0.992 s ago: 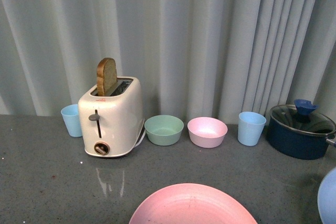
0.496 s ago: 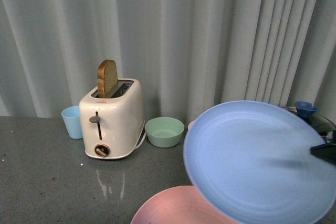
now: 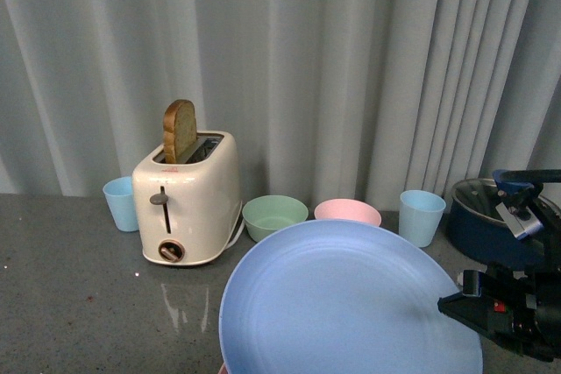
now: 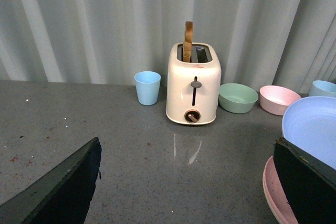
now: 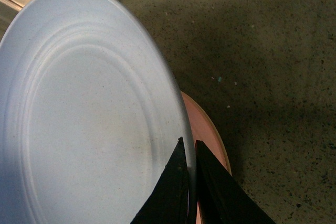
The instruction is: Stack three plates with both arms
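The light blue plate [image 3: 342,304] hangs low and near-level over the counter at the front, and my right gripper [image 3: 451,306] is shut on its right rim. The right wrist view shows both black fingers [image 5: 178,182] pinching the light blue plate's [image 5: 79,114] rim, with the pink plate [image 5: 210,135] lying just beneath it on the counter. In the left wrist view the pink plate [image 4: 275,195] and the blue plate [image 4: 312,129] sit beside one finger of my open left gripper [image 4: 184,182], which holds nothing. The cream-beige plate is out of view.
Along the curtain stand a cream toaster [image 3: 187,197] with a bread slice, a blue cup [image 3: 120,202], a green bowl [image 3: 274,216], a pink bowl [image 3: 347,211], another blue cup [image 3: 422,215] and a dark blue lidded pot [image 3: 500,216].
The light blue plate came in from the right, tilted high half a second ago, and has swung down and left to lie nearly flat over the pink plate, hiding it from the front.
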You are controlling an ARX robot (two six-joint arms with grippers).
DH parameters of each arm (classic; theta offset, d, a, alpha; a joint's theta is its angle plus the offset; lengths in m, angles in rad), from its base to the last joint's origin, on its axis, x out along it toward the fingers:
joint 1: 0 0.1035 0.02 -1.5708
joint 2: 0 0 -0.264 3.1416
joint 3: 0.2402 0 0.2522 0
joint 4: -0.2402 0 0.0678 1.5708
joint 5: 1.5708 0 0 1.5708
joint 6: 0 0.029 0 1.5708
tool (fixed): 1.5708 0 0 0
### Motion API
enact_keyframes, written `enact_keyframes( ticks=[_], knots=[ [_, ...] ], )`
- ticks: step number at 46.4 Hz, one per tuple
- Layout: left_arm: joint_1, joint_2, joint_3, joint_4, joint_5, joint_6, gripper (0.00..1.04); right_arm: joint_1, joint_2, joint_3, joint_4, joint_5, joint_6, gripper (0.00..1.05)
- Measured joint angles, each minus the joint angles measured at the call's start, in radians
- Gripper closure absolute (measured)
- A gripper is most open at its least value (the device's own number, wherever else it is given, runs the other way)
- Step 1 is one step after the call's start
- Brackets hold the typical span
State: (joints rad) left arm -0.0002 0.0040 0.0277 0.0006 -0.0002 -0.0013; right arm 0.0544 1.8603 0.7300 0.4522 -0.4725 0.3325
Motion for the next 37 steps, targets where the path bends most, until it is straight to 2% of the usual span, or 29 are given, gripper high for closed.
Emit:
enact_keyframes(
  ticks=[37],
  knots=[
    [0.0,0.0,0.0,0.0,0.0,0.0,0.07,0.056,0.13,0.0,0.022,0.016,0.036,1.01]
  ],
)
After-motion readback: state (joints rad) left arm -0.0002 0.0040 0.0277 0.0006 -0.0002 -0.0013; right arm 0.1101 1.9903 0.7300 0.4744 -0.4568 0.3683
